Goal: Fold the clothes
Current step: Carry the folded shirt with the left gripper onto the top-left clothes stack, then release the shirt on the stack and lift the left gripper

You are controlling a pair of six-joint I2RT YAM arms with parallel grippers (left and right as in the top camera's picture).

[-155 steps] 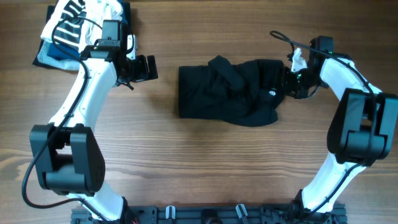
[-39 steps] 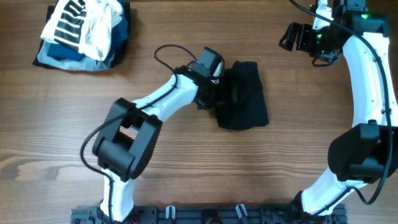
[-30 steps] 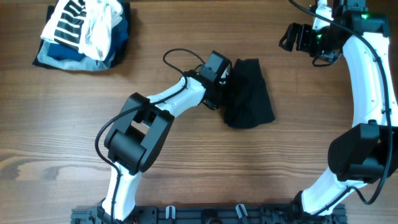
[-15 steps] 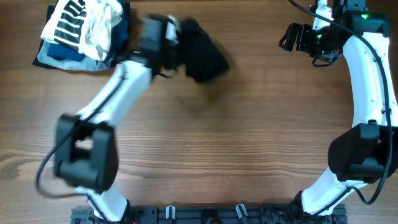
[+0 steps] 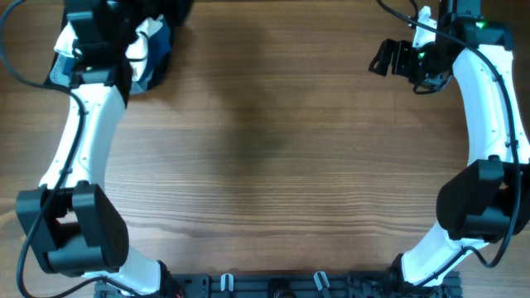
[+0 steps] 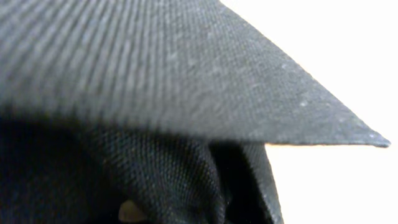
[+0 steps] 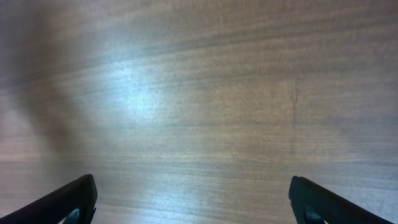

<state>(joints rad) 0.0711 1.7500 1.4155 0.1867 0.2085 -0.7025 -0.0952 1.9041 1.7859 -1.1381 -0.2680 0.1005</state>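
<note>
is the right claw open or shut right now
Open: in the right wrist view the right claw has fingertips far apart at the bottom corners, only bare wooden table between them.

wooden table; white and blue garments heaped at top-left

The left gripper sits at the far-left corner of the table, above the stack of garments, with the clothes bunched right against it. The right gripper hangs far right, well apart, with the table beneath and ahead.
</note>
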